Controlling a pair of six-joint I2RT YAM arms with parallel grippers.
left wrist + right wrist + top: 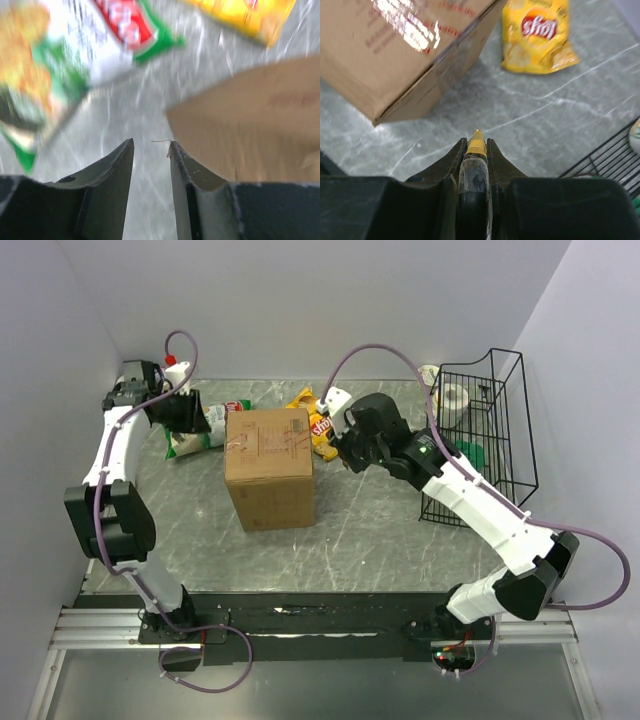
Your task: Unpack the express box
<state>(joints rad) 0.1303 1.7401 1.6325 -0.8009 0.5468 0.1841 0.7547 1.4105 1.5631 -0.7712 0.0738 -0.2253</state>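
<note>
The express box is a brown carton standing shut in the middle of the table, its taped top with red print facing up. My left gripper hovers by the box's back left corner. In the left wrist view the gripper is open and empty, with the box just to its right. My right gripper is beside the box's right side. In the right wrist view the gripper is shut on a slim tool with a yellow tip, pointing at the table just short of the box.
A yellow chips bag lies behind the box's right corner. A green and white snack bag lies at the back left. A black wire basket holding tape rolls stands at the right.
</note>
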